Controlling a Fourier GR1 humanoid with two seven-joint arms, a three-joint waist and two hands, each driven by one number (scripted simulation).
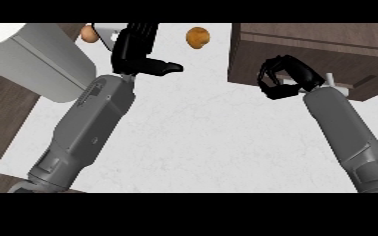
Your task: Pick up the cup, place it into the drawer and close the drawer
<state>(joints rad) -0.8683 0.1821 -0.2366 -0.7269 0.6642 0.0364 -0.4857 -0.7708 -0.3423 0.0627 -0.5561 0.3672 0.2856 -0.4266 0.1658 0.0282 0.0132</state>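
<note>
Left robot hand [134, 54]: fingers straight, empty; your nearer one.
White cup [107, 30]: just left of those fingers.
Right robot hand [284, 77]: curled, empty, over dark brown drawer [295, 47].

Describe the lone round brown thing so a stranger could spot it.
Find the dark wooden unit at the upper right of the counter. Just left of it lies the round orange-brown thing. Its lookalike sits in view left of the left hand; this one lies alone.
</note>
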